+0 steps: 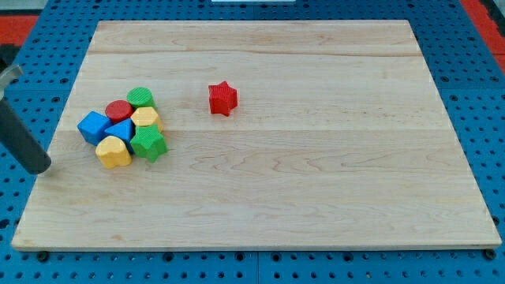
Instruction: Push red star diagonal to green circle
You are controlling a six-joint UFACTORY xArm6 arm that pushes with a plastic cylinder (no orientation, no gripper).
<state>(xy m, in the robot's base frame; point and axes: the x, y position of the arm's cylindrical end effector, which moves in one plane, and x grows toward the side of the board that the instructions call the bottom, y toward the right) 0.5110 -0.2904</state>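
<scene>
The pale wooden tabletop carries eight blocks; the red star lies alone, toward the top edge, left of centre; near the left edge a tight cluster holds the green circle, red circle, yellow block, blue cube, blue block, green star and yellow heart.

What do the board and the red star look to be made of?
Board: looks like pale unfinished wood, with visible grain and plank seams, matte. Red star: uniform saturated colour with fine ridges on its top face, possibly plastic or painted wood; I cannot tell which. My tip is at the board's left edge.
</scene>
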